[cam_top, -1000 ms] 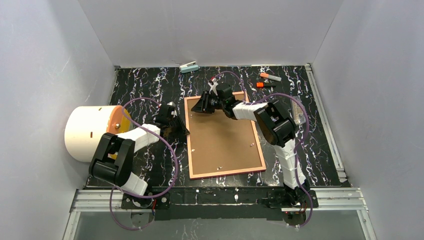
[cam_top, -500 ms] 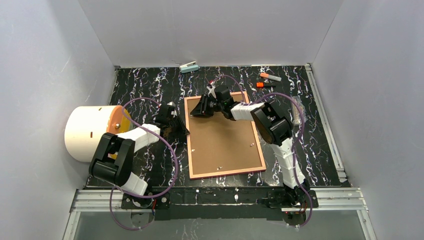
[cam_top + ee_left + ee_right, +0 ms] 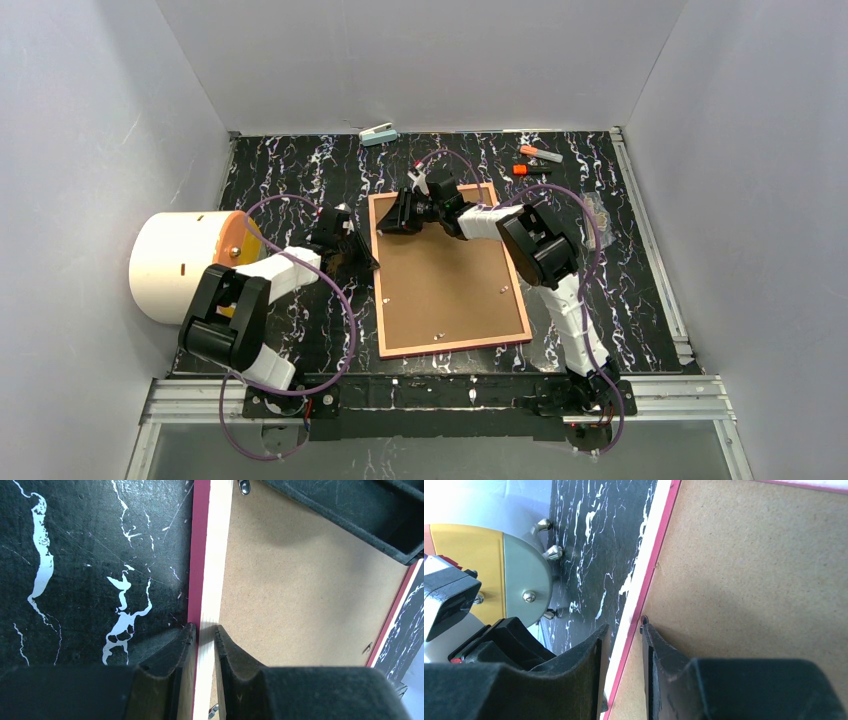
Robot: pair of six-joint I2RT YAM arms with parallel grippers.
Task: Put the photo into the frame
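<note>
The top external camera looks steeply down from above and behind the arm bases over the whole black white-veined marble table (image 3: 300, 170). The two wrist cameras sit very close, facing each other along the left rail of the thin pink rectangular frame (image 3: 377, 300), which all three views share

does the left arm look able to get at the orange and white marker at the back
Probably not: the left gripper is clamped on the frame's left rim, and the marker lies beyond the right arm.
</note>
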